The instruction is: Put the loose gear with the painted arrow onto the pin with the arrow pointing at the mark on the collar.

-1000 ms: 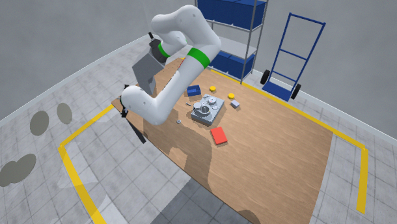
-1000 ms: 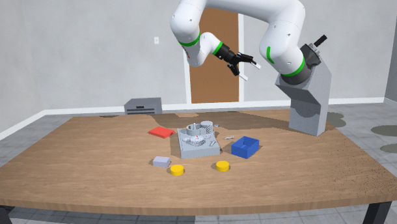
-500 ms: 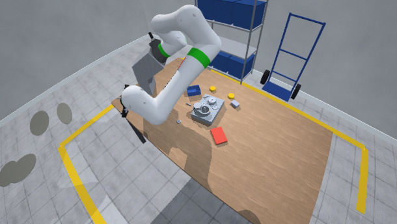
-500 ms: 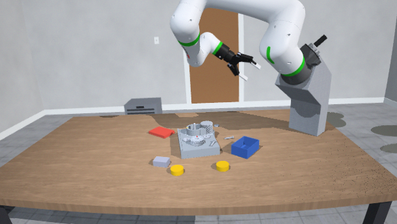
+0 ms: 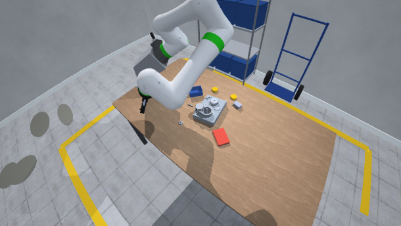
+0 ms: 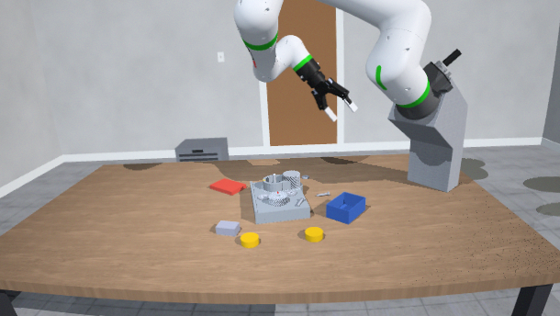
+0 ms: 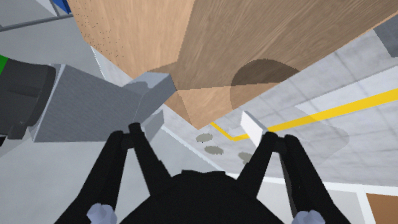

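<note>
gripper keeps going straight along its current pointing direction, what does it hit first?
Probably the near corner of the wooden table, close to the grey pedestal. The open, empty gripper points there in the wrist view; depth is unclear, so it might just clear the edge and reach the floor.

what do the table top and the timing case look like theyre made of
Table top: looks like wood, matte, with brown grain streaks running along it. Timing case: probably metal or grey plastic, a uniform dull grey without shine; the look leaves it open.
</note>
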Tool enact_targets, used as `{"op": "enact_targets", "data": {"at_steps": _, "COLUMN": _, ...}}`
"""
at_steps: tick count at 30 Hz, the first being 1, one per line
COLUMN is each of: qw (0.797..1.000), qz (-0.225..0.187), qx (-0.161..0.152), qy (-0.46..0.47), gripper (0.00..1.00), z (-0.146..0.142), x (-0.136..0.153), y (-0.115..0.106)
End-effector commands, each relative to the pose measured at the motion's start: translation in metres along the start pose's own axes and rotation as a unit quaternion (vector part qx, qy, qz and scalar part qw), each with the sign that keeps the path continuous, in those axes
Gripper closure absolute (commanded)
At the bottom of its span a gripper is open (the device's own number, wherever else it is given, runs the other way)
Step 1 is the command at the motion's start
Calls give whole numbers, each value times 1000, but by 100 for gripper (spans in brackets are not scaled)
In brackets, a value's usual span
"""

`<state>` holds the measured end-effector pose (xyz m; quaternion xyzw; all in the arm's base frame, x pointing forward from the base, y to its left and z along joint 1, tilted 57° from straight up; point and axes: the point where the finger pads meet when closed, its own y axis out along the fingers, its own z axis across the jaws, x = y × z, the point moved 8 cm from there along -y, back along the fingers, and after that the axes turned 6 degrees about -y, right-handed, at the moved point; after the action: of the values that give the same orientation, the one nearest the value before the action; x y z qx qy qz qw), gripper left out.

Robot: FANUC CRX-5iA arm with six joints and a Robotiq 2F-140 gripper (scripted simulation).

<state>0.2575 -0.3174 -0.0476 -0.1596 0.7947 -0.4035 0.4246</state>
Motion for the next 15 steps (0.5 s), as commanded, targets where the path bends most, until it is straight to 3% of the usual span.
{"op": "enact_targets", "data": {"at_steps": 1, "qw": 994, "qz": 75, "qx": 60, "qy": 52, "gripper": 0, "z": -25, "x": -59, "y": -8}}
{"op": "enact_targets", "data": {"at_steps": 10, "qw": 952, "qz": 206, "qx": 172, "qy": 146, "gripper": 0, "z": -67, "x": -147, "y": -12}}
{"op": "enact_targets", "data": {"at_steps": 13, "qw": 940, "qz": 230, "qx": 193, "qy": 164, "gripper": 0, "z": -78, "x": -178, "y": -14}}
{"op": "enact_targets", "data": {"at_steps": 15, "qw": 940, "qz": 230, "qx": 193, "qy": 164, "gripper": 0, "z": -78, "x": -178, "y": -14}}
